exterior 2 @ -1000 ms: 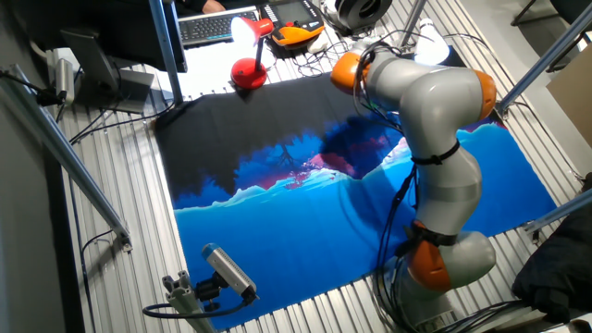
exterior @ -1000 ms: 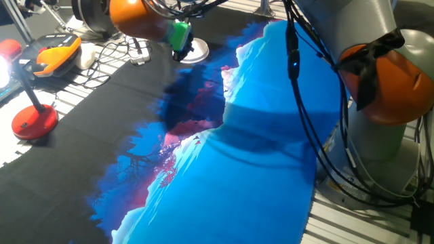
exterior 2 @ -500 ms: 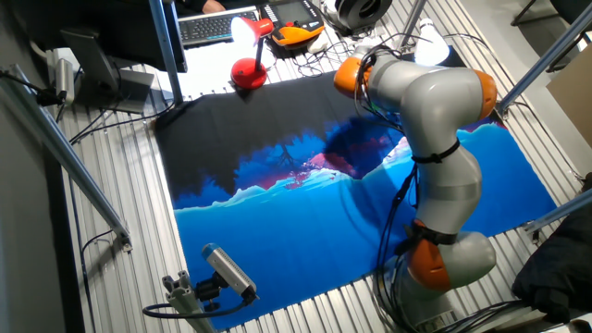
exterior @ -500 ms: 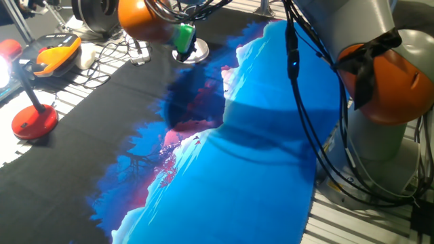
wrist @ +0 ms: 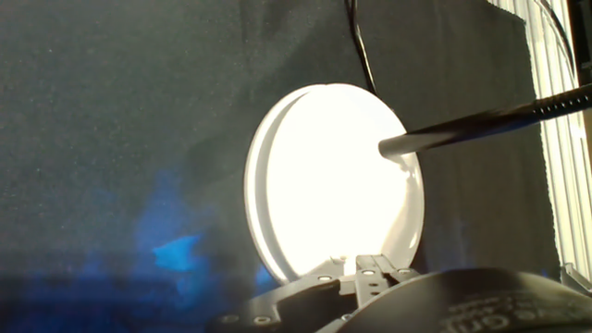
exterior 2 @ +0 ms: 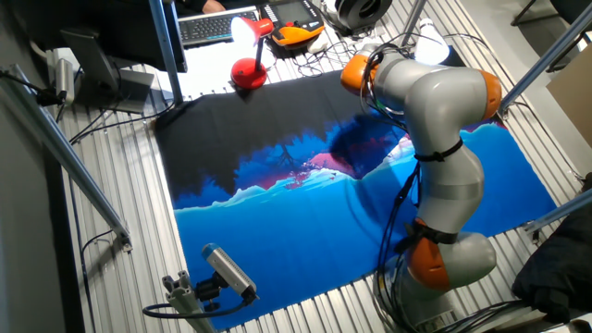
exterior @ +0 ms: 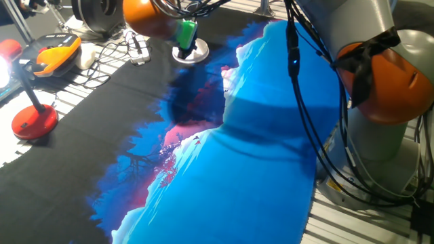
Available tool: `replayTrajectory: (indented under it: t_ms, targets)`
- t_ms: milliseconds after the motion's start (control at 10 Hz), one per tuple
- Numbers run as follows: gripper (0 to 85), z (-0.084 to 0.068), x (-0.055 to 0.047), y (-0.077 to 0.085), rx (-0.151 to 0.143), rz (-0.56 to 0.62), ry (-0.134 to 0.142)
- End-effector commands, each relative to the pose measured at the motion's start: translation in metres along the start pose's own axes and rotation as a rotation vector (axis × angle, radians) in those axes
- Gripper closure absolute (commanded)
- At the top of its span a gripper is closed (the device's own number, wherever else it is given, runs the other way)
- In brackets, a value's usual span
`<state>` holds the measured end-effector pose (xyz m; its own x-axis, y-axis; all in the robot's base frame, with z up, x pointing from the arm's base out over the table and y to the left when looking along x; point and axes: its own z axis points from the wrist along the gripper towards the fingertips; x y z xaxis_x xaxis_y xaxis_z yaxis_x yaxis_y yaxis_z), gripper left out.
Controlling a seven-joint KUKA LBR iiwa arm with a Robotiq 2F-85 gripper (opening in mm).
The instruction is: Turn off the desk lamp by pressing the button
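From where I'm sitting, the desk lamp (exterior: 192, 53) is at the far edge of the black-and-blue cloth (exterior: 224, 156), and between the views I get its flat glossy white disc base, dark stem and lit white head. In the hand view the disc (wrist: 328, 180) fills the middle of the picture, blown out bright, with a thin dark stem (wrist: 481, 125) running off to the right and a black cable (wrist: 361, 42) trailing away along the cloth above it.

My end effector (exterior: 184, 34), with its green part, is right over that disc in one fixed view. I can't tell whether it's touching the base, and the fingers are shut, with the dark body of the hand showing along the bottom of the hand view. From the other fixed view the arm's orange joint (exterior 2: 356, 72) covers the spot, so no help there.

Clutter around it: a second lamp with a red base (exterior: 34, 122) and black arm sits well off to the side on the desk (exterior: 81, 81), its head lit. Near that is an orange and black gadget (exterior: 55, 54), a tangle of black cables (exterior: 125, 49) just beside the disc lamp, and a keyboard (exterior 2: 208, 28) further back. The arm's own black cables (exterior: 298, 88) hang across the blue part of the cloth.
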<state>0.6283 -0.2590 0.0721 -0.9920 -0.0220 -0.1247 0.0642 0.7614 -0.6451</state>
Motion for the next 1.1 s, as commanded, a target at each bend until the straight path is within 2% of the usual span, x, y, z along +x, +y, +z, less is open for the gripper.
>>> replayTrajectory:
  t_ms: [0, 600, 1000]
  targets:
    - [85.0, 0.002, 0.0, 0.0, -0.002, 0.0, -0.002]
    - [85.0, 0.014, -0.004, -0.001, -0.02, 0.0, -0.014]
    - [85.0, 0.023, -0.004, 0.004, -0.022, 0.011, -0.023]
